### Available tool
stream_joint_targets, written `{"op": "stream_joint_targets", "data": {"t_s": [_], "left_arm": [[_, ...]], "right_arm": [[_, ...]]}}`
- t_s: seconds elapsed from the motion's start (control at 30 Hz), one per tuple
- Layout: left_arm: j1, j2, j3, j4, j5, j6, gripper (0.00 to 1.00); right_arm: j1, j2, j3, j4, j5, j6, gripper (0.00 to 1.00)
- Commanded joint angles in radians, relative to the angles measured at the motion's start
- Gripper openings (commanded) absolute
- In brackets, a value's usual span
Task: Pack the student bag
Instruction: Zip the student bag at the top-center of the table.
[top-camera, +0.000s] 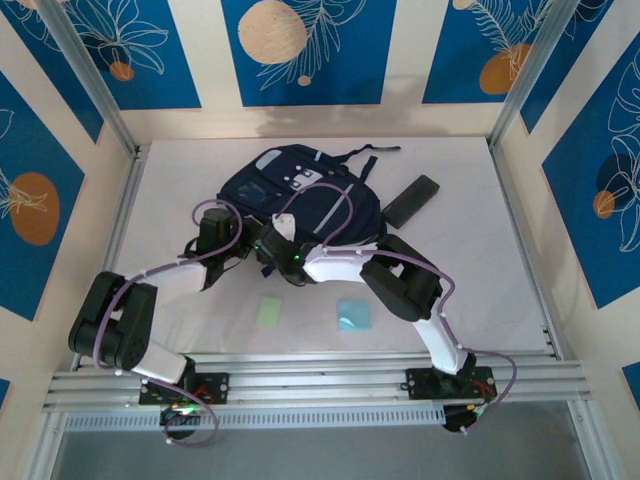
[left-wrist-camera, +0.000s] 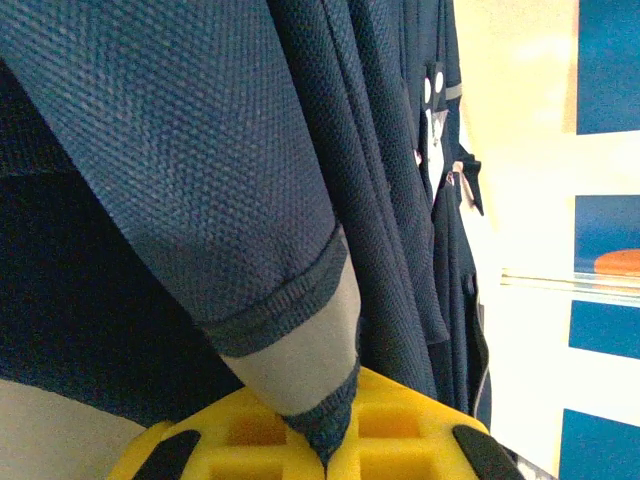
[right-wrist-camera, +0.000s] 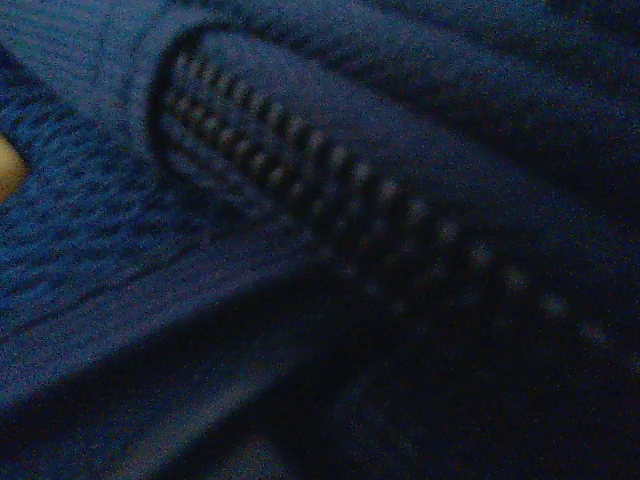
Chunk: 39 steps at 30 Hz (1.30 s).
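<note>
The student bag (top-camera: 300, 190), a dark navy backpack with grey trim, lies at the back middle of the table. My left gripper (left-wrist-camera: 335, 452) is shut on a fold of its navy fabric with a grey trim band (left-wrist-camera: 300, 350), pinched between the yellow fingers (left-wrist-camera: 420, 430). From above, the left gripper (top-camera: 232, 245) sits at the bag's near left edge. My right gripper (top-camera: 272, 238) is pressed against the bag's near edge, close beside the left one. Its wrist view is dark, with blurred navy fabric and a line of zipper teeth (right-wrist-camera: 330, 165); its fingers are hidden.
A black flat case (top-camera: 412, 200) lies to the right of the bag. A pale green pad (top-camera: 270, 312) and a light blue pad (top-camera: 355, 316) lie on the white table (top-camera: 480, 270) near the front. Walls close in the left, right and back.
</note>
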Motion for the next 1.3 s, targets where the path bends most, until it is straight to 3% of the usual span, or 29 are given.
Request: {"op": "stream_joint_targets", "data": {"t_s": [0.0,0.1,0.33,0.57,0.9,1.27], "left_arm": [[-0.016,-0.064,-0.009,-0.001,0.038,0.019,0.00],[-0.015,-0.059,-0.009,-0.019,0.003,0.044,0.00],[0.004,0.035,0.042,-0.015,-0.059,0.111,0.00],[0.033,0.131,0.122,0.020,-0.038,0.138,0.00],[0.040,0.175,0.179,-0.015,-0.049,0.197,0.00],[0.133,0.226,0.267,-0.100,0.017,0.314,0.00]], "right_arm": [[-0.048,-0.003,-0.009,0.118,0.090,-0.017,0.36],[-0.062,-0.054,-0.076,0.253,-0.055,-0.077,0.00],[-0.084,-0.194,-0.167,0.131,-0.297,-0.011,0.00],[-0.153,-0.250,-0.210,-0.067,-0.554,0.051,0.00],[-0.208,-0.303,-0.192,-0.362,-0.738,-0.001,0.00],[-0.294,-0.427,-0.265,-0.677,-0.859,-0.165,0.00]]}}
